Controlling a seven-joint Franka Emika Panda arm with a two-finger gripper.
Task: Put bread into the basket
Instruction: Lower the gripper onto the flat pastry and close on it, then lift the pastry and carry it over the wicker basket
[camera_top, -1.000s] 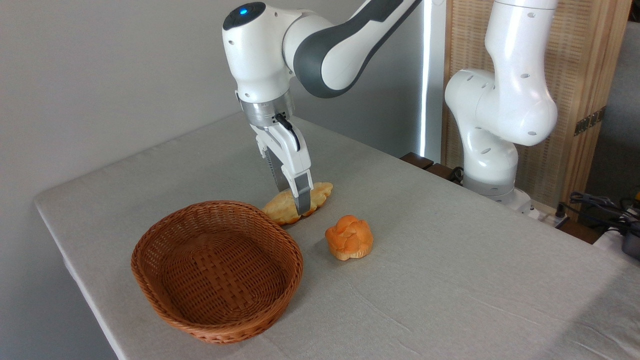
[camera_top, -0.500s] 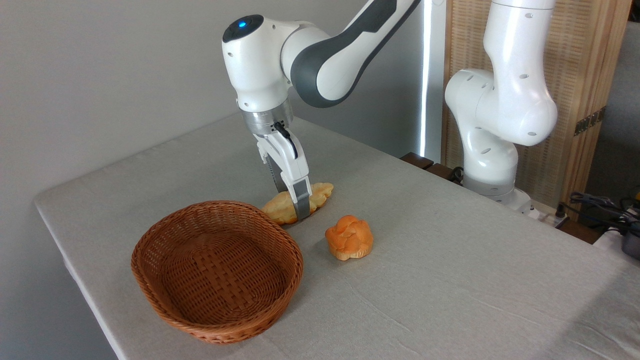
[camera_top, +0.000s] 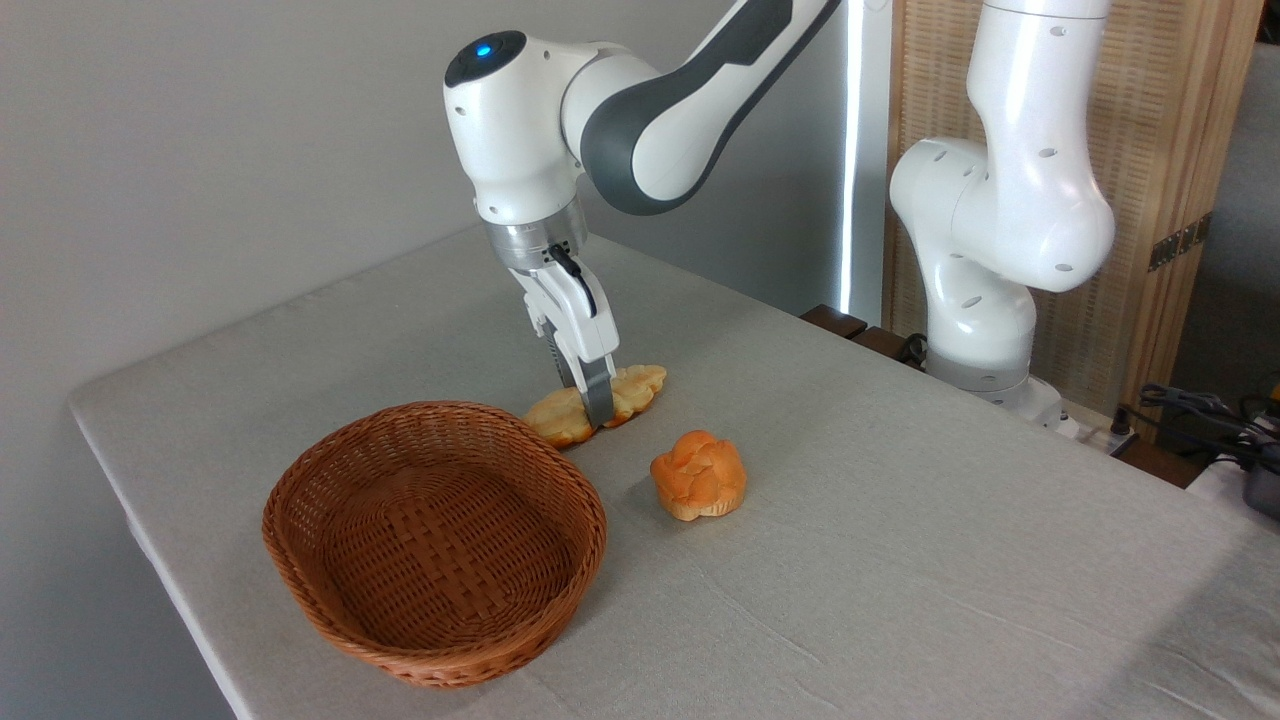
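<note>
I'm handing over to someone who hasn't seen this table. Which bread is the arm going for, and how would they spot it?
Start at the wicker basket, the biggest thing on the table. Just behind its far rim lies the bread, with the gripper down over its middle. It is the long, flat, pale yellow braided loaf, not the small round orange bun sitting apart to the right.

you've got the gripper (camera_top: 590, 400) down on the bread (camera_top: 630, 388), fingers straddling its middle; can't tell if they're clamped yet. bread lies flat on the table (camera_top: 900, 520), just behind the basket (camera_top: 434, 540) rim. basket holds nothing. small orange bun (camera_top: 699, 474) sits right of the basket, near the bread, not touching.
</note>
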